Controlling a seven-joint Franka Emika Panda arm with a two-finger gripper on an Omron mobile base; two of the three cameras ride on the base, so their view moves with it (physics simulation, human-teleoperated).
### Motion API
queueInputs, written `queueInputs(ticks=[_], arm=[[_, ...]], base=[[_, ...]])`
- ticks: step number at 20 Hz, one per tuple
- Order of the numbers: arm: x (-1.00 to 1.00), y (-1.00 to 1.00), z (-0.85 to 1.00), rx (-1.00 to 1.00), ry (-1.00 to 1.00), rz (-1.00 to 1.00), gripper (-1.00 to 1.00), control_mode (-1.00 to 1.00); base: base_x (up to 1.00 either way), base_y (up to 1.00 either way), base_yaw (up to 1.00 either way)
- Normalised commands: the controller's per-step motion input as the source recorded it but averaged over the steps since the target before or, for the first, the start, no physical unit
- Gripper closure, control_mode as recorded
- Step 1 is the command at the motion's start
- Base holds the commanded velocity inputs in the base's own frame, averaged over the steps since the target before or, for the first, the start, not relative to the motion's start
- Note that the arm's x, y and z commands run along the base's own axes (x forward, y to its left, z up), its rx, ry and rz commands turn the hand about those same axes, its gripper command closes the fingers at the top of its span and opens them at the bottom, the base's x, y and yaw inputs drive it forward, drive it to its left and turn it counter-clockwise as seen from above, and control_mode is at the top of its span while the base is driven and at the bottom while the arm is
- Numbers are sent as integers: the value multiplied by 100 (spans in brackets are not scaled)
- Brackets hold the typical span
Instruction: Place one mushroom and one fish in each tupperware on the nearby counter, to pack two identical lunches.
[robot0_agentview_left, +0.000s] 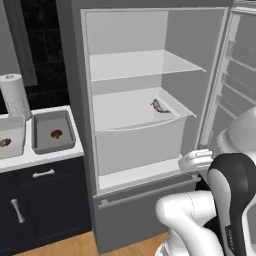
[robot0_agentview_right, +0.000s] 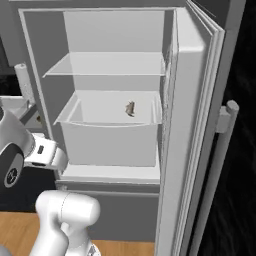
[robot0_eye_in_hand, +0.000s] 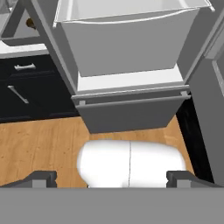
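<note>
1. At your far left in the left base view, a paper towel roll (robot0_agentview_left: 13, 95) stands on the counter (robot0_agentview_left: 45, 157).
2. Beside it sit two grey tupperwares: the left one (robot0_agentview_left: 11, 137) holds a mushroom (robot0_agentview_left: 5, 142), the right one (robot0_agentview_left: 53, 131) holds another mushroom (robot0_agentview_left: 56, 134). You see no fish in either.
3. Further right, the open fridge (robot0_agentview_left: 85, 125) has one fish (robot0_agentview_left: 159, 106) lying on the shelf above its white drawer (robot0_agentview_left: 137, 142), toward the back right.
4. Your gripper (robot0_eye_in_hand: 112, 177) hangs low before the fridge, jaws spread wide, grasping nothing.
</note>
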Motion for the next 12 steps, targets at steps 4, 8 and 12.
queueInputs(ticks=[4,8,12], arm=[[0,0,0,0,0,0,-100,100],[0,0,0,0,0,0,-100,100],[0,0,0,0,0,0,-100,100]], base=[[82,-23,1],[78,-35,1],[43,-42,1]])
